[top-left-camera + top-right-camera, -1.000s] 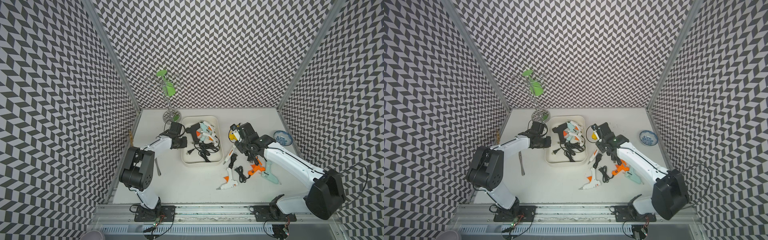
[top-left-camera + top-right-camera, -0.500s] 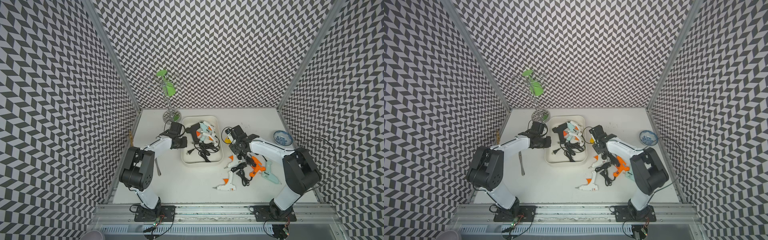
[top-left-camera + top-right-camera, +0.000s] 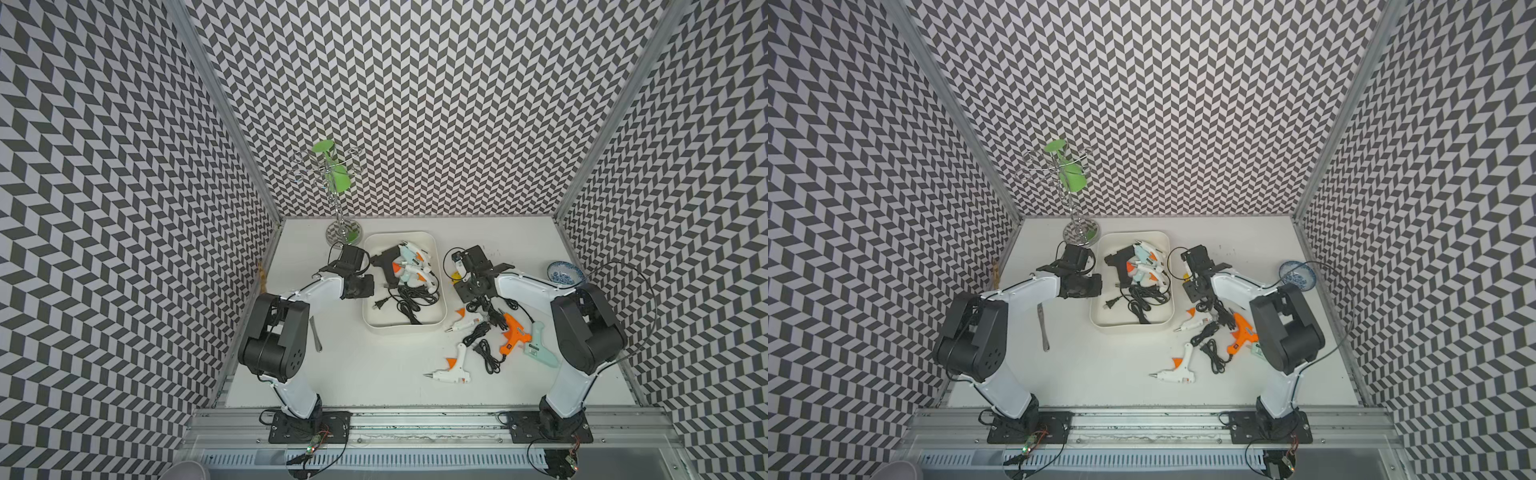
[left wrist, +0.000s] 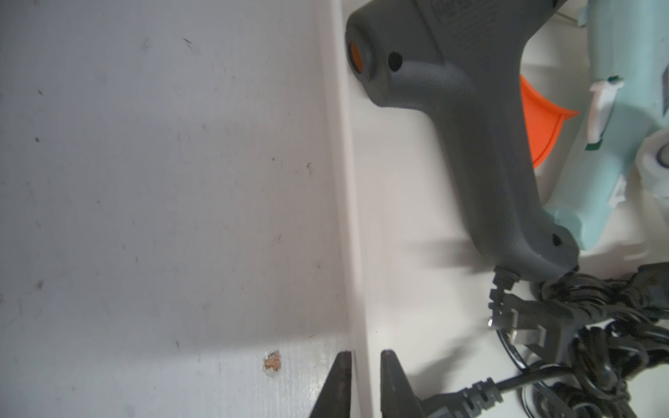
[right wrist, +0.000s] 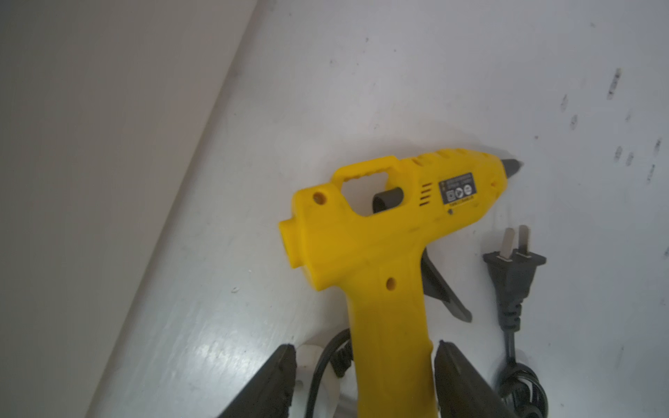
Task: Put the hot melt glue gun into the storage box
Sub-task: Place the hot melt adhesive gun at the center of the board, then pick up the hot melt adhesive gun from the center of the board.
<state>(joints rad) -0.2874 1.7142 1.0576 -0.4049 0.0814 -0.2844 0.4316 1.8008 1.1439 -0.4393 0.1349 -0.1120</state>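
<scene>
Swung back toward storage box [image 3: 401,329]: right gripper [image 5: 365,345]. All around, zigzag walls [image 3: 415,104]; underneath, white table [image 3: 365,374]. Pinched tight on box wall: left gripper [image 4: 366,353]. Flat on table beside box, yellow glue gun [image 5: 380,235] between right gripper's wide jaws.

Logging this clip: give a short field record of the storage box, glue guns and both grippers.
storage box: cream-white rectangular plastic tray holding a dark grey glue gun, paler guns and black cords
left gripper: shut on the box's wall
yellow plastic glue gun: on the table, outside the box
right gripper: open, jaws either side of the yellow gun's handle
also outside: orange gun, mint-green gun, two white guns
</scene>
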